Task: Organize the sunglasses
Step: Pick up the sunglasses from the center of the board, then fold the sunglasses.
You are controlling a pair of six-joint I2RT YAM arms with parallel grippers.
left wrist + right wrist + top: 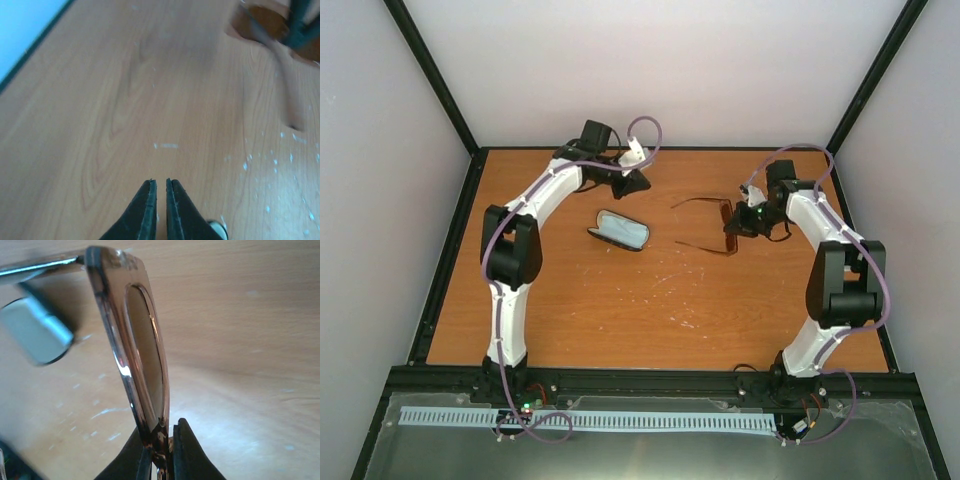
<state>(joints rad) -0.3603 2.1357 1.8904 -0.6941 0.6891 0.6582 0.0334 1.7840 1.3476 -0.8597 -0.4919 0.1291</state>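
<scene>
The sunglasses have reddish-brown lenses and thin dark temples spread open toward the left, and they are at the right of the table's middle. My right gripper is shut on their front frame. In the right wrist view the lens stands edge-on above the gripper, whose fingers pinch the glossy rim. My left gripper is at the back of the table. Its fingers are almost touching, with nothing between them, over bare wood. The sunglasses appear blurred at the top right of the left wrist view.
An open black glasses case with pale blue lining lies in front of the left gripper, left of the sunglasses. It shows blurred in the right wrist view. A black frame rail edges the table, with walls close behind it.
</scene>
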